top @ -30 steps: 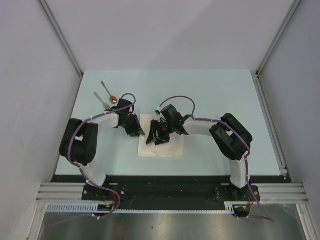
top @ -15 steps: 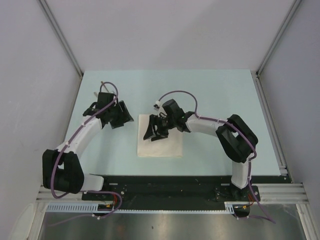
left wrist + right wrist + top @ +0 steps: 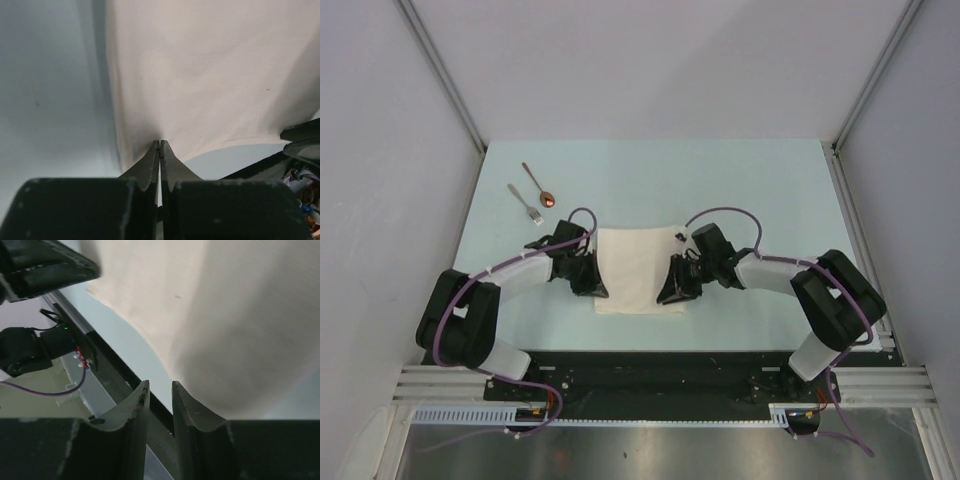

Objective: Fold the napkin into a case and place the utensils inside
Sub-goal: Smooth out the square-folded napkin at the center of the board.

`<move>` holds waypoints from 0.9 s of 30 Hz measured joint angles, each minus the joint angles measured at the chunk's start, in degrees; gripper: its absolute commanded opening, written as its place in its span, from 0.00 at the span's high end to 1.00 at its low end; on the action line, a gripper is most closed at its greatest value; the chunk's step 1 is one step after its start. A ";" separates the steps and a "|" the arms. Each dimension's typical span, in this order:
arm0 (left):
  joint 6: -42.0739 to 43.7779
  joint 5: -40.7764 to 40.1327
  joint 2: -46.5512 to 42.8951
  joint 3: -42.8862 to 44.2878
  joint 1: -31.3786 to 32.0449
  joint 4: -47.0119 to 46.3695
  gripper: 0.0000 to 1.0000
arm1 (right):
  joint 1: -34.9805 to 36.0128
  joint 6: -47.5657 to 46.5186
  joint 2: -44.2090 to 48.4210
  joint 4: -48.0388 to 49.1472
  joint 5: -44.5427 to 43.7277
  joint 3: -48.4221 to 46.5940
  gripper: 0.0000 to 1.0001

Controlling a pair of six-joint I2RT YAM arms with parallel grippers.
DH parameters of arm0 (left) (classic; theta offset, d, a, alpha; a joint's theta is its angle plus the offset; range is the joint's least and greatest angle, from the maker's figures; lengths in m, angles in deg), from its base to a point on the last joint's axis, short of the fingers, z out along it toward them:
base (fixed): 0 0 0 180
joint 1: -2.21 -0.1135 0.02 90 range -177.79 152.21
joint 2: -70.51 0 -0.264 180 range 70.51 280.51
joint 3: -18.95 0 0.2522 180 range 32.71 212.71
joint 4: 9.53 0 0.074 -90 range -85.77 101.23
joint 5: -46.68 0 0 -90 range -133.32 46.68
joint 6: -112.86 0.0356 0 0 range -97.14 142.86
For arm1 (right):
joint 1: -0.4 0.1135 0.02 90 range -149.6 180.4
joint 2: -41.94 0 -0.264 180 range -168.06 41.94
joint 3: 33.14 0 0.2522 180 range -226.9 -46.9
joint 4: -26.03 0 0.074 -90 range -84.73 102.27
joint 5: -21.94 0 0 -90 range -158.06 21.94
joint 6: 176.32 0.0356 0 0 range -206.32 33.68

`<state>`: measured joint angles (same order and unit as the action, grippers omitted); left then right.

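Observation:
The cream-white napkin (image 3: 638, 265) lies flat at mid-table as a rough square, not a case. My left gripper (image 3: 596, 289) is at its near-left corner. In the left wrist view the jaws (image 3: 160, 143) are pressed together where the napkin's (image 3: 200, 75) two edges meet, just above the corner. My right gripper (image 3: 668, 296) is at the near-right corner. In the right wrist view its jaws (image 3: 159, 386) stand a narrow gap apart with nothing between them, and the napkin's (image 3: 240, 315) edge touches the right finger. The silver fork (image 3: 526, 203) and the copper-bowled spoon (image 3: 540, 186) lie at the far left.
The pale blue table (image 3: 760, 190) ends in a black front rail (image 3: 650, 360) just in front of both grippers. Grey walls close in the left, the right and the back. The left arm's gripper shows at the top left of the right wrist view (image 3: 45, 260).
My left gripper swung out to the utensils, then came back to the napkin's near-left corner. My right gripper moved from the napkin's middle to its near-right corner. The napkin lies spread about as before.

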<state>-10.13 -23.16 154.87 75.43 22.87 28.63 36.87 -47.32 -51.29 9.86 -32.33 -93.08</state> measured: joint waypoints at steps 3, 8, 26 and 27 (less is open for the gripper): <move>-0.13 -1.22 0.66 -3.34 0.00 -0.35 1.00 | -1.64 -0.04 -2.03 3.26 0.90 5.35 0.76; 0.02 -0.96 0.76 -3.52 -0.17 -0.94 1.00 | -4.17 0.70 -3.67 8.50 4.59 9.11 0.72; -1.55 3.37 16.52 18.84 -5.29 -6.32 0.91 | -16.74 0.87 -18.25 11.69 9.49 -15.28 0.69; -1.55 3.13 19.26 20.72 -5.66 -6.47 0.92 | -17.35 0.79 -19.65 11.85 9.90 -16.28 0.69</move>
<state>-11.69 -20.03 174.13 96.15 17.21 22.16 19.52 -46.53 -70.94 21.70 -22.43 -109.36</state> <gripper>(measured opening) 0.101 0.316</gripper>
